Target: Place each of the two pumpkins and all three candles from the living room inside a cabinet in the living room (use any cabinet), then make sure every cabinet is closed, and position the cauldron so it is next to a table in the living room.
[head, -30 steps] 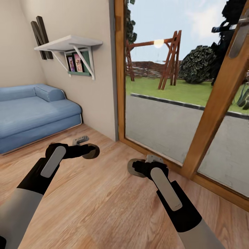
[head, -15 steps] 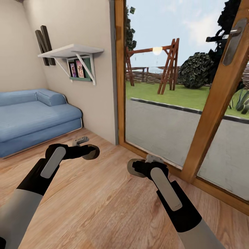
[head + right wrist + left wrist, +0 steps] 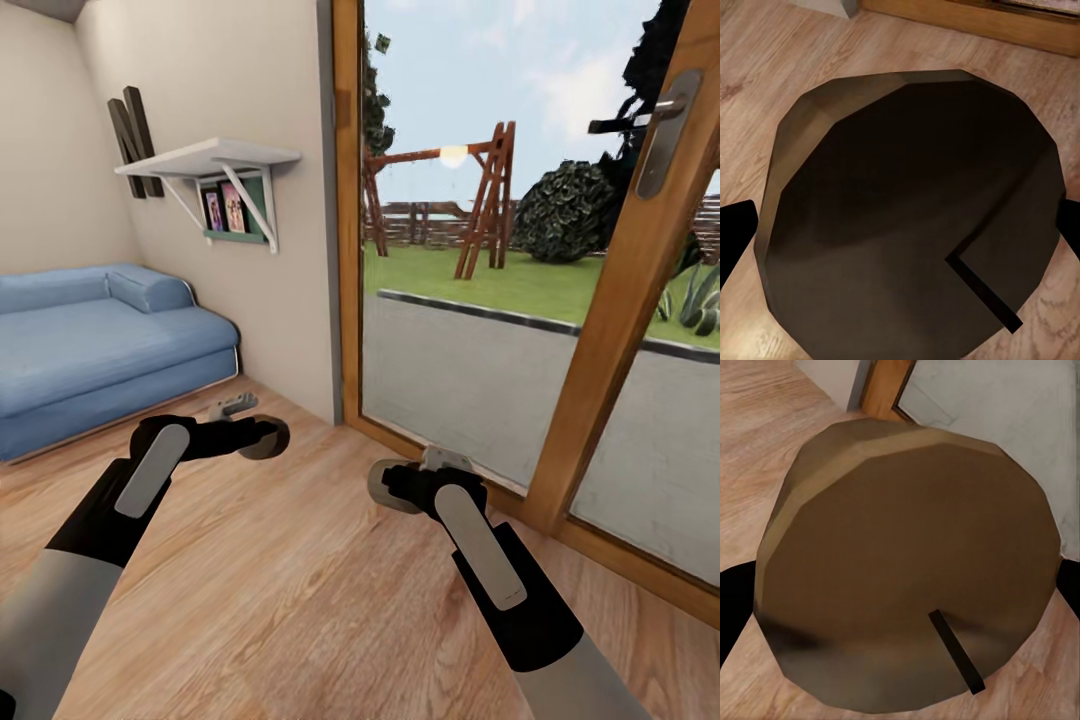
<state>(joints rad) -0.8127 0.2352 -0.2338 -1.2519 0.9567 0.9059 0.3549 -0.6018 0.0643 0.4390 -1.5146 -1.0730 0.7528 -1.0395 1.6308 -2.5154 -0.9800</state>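
— Inspector: Where are the candles?
— I am gripping one candle [image 3: 266, 438] in my left gripper [image 3: 262, 437] and another candle [image 3: 384, 485] in my right gripper [image 3: 392, 487], both over the wood floor [image 3: 290, 590], sofa [image 3: 90, 345] far left, glass door [image 3: 520, 320] far right.

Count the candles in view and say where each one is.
2. One candle sits between the jaws of the left gripper, above the wood floor. The other candle sits in the right gripper, near the glass door. More may be elsewhere.
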